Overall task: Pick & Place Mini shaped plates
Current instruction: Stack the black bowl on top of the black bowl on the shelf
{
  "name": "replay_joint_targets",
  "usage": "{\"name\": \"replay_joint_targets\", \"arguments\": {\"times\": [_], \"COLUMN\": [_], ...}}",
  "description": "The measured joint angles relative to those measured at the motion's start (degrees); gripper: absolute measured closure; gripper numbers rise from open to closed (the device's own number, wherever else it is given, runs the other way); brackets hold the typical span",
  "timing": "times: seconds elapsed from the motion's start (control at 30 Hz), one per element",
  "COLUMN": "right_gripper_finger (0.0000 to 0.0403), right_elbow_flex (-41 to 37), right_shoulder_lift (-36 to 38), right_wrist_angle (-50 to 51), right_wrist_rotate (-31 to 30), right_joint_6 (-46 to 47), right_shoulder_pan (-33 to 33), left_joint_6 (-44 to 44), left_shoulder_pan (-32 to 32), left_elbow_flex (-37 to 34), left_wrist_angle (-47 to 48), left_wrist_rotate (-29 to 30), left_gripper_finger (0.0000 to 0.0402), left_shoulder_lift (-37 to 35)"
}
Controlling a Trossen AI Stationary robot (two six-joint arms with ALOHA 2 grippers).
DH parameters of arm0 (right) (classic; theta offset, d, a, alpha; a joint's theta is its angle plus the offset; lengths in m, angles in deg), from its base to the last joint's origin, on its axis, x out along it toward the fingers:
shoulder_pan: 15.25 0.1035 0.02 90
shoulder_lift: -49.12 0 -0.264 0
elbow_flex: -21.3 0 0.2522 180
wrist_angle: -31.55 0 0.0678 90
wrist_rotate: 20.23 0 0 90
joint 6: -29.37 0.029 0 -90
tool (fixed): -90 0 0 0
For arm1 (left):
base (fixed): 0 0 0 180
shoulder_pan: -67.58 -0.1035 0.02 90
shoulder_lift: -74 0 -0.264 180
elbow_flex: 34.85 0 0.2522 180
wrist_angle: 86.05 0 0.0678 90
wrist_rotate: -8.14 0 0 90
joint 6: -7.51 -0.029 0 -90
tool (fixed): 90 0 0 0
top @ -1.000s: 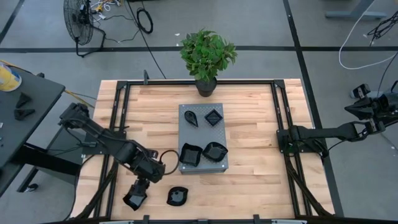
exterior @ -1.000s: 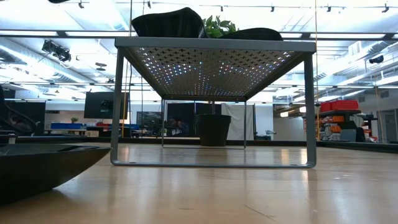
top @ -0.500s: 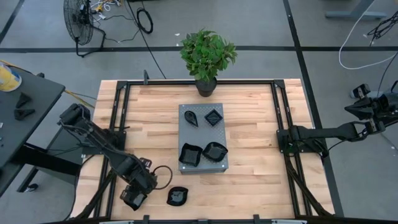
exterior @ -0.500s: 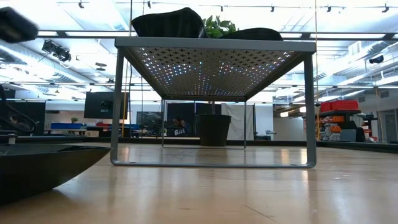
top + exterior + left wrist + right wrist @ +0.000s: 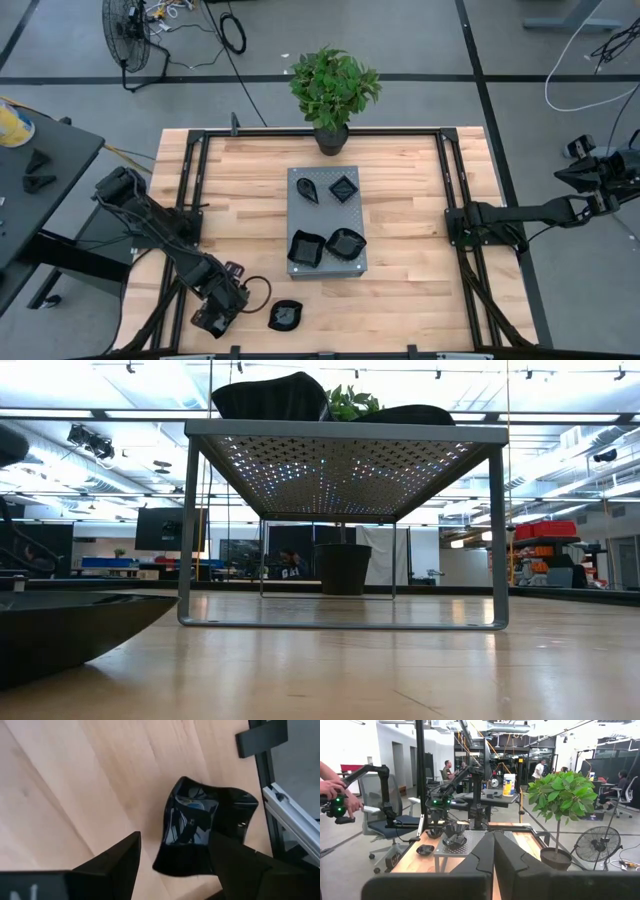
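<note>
Black glossy mini plates are sitting in two spots right now. Four of them (image 5: 326,217) are resting on top of the grey perforated stand (image 5: 326,265) in the middle of the wooden table (image 5: 420,290). A fifth plate (image 5: 285,315) is lying on the wood near the front edge, and the left gripper (image 5: 213,322) is hovering just beside it with fingers spread wide, holding nothing; its wrist view is showing a sixth plate (image 5: 205,827) on the wood below. The right gripper (image 5: 493,851) is waiting off at the table's right side, fingers pressed together, empty. A potted plant (image 5: 334,88) is standing at the back edge.
</note>
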Motion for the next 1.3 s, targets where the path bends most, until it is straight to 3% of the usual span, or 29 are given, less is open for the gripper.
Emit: {"name": "replay_joint_targets", "arguments": {"times": [0.4,1.07,1.3], "right_gripper_finger": [0.0387,0.0387,0.0387], "right_elbow_flex": [0.0,0.0,0.0], "right_shoulder_lift": [0.0,0.0,0.0], "right_wrist_angle": [0.0,0.0,0.0], "right_wrist_rotate": [0.0,0.0,0.0], "right_joint_6": [0.0,0.0,0.0], "right_shoulder_pan": [0.0,0.0,0.0], "left_joint_6": [0.0,4.5,4.6], "left_shoulder_pan": [0.0,0.7,0.7], "left_elbow_flex": [-5.4,-11.6,-11.6], "left_wrist_angle": [-5.0,-12.7,-13.5], "left_wrist_rotate": [1.5,-1.4,-3.4], "left_gripper_finger": [0.0165,0.0166,0.0217], "left_shoulder_lift": [0.0,-0.1,-0.1]}}
